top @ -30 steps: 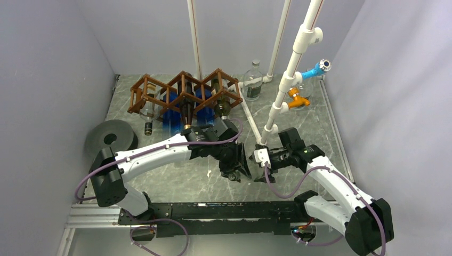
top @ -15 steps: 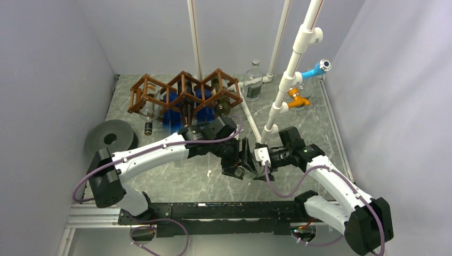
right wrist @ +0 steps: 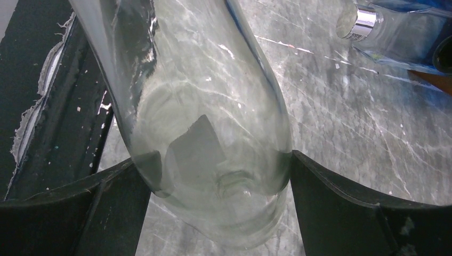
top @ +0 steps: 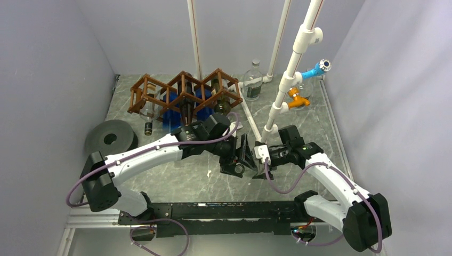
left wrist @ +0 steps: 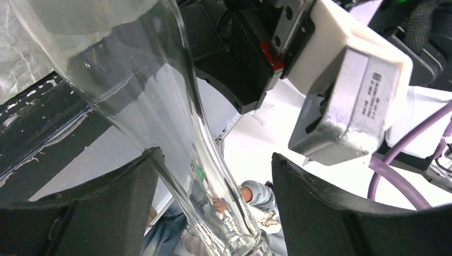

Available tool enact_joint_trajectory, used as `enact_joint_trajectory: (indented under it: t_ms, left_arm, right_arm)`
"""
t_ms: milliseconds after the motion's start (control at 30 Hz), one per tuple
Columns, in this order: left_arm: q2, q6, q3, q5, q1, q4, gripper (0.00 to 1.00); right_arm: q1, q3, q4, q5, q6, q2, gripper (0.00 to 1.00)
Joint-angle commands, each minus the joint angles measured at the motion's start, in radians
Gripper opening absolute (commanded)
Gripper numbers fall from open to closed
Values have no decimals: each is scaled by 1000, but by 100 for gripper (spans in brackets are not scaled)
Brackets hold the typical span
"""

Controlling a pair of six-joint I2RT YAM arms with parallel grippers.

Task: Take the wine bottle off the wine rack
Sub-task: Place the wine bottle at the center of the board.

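Middle of the marble table (top: 181,181), and the two arms meet nose to nose in front of the wine rack (top: 184,93), well apart from it. The prize is between them: the wine bottle (right wrist: 208,122), clear glass, is out of the lattice and held up off the tabletop.

The right wrist camera has the best seat. The right gripper (right wrist: 213,160) is clamped on the bottle's wide body, and both black fingers (right wrist: 341,213) press against the glass, one on each flank. The marble shows straight through the glass below.

Over to the left wrist view, where the left gripper (left wrist: 213,160) straddles the slim neck with its jaws spread. One finger (left wrist: 106,202) touches the glass, but the other stands off with daylight between it and the neck, so there is no squeeze on this side. Just beyond the neck sits the white and grey block (left wrist: 346,90) of the right arm's wrist, very close.

From overhead the clear bottle itself is hard to pick out between the two black claws. Behind them the brown rack holds its other bottles, blue ones and dark ones, in its diamond cells. A blue bottle (right wrist: 405,37) with a silver cap peeks into the corner of the right wrist view. A grey disc (top: 110,138) lies at the left of the table, and a lone clear bottle (top: 253,80) stands upright at the far wall beside the white pipe (top: 290,74).
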Motion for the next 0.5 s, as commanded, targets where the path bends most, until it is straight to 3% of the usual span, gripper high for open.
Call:
enact_joint_trajectory:
  t_ms: [0,467]
  left_arm:
    - [-67,11,-10,55,13,201,81]
    - [-66,38,-61,111,32,354,83]
  right_arm:
    - [-1,7,-72,-24,-21,31,87]
    - [-73,33,-157,-67,-89,70,87]
